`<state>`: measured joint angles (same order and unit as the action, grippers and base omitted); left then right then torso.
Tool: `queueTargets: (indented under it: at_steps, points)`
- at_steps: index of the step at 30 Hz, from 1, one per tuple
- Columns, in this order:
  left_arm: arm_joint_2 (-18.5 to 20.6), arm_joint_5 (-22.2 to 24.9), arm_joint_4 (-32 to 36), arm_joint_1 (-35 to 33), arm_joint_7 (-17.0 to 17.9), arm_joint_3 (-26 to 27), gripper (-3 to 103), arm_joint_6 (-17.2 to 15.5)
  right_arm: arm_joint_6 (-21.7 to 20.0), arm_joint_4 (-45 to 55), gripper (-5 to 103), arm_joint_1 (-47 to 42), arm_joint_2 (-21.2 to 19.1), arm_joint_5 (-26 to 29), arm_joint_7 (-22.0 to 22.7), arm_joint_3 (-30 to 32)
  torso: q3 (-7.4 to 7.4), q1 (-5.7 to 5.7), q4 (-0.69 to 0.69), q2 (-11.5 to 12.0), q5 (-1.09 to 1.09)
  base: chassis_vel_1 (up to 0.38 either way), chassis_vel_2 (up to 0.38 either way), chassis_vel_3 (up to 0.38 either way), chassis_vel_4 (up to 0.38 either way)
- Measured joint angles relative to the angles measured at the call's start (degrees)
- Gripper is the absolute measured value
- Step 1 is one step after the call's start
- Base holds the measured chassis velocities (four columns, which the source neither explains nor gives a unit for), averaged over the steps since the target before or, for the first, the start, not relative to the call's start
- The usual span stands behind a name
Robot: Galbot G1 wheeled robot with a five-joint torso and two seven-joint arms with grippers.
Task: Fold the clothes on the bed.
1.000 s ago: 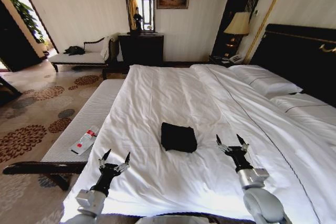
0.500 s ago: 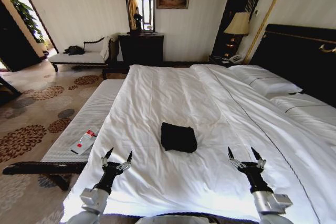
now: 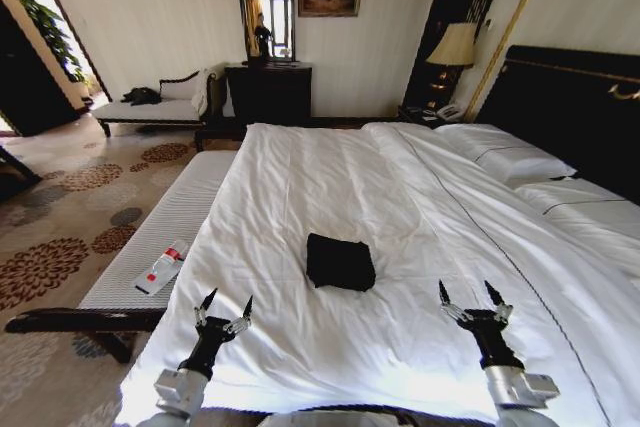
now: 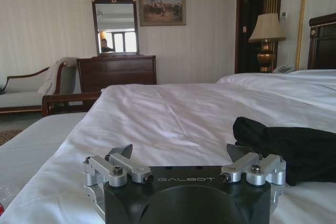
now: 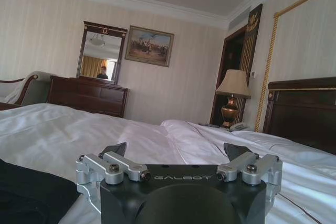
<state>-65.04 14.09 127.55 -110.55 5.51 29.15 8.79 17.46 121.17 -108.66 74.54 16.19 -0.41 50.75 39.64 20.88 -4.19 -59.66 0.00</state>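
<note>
Already folded, the T-shirt sits ahead of both my grippers, between them.
On the bed [image 3: 330, 187] the black T-shirt [image 3: 340, 261] lies mid-duvet, short of the near edge; left gripper [image 3: 223, 313] slightly nearer than right gripper [image 3: 470, 301]; both spread wide, holding nothing.

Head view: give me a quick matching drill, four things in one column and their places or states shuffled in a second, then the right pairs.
Things:
1. T-shirt
2. left gripper
3. right gripper
4. bench

Places or states:
A. open over the near edge of the bed, on the headboard side of the dark cloth
B. beside the bed, a small bottle lying on it
C. compact black bundle on the white duvet, touched by neither gripper
D. open over the near edge of the bed, on the bench side of the dark cloth

Pairs: 1-C, 2-D, 3-A, 4-B
</note>
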Motion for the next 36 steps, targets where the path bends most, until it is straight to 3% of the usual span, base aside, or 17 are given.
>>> queueTargets:
  at_steps: [36]
  points:
    - [0.0, 0.03, 0.09, 0.0, -0.03, 0.0, 100, -0.12, -0.37, 0.1, 100, 0.09, -0.1, 0.17, 0.21, -0.12, 0.0, 0.0, 0.0, 0.0, 0.0, 0.0, 0.0, 0.0, 0.0]
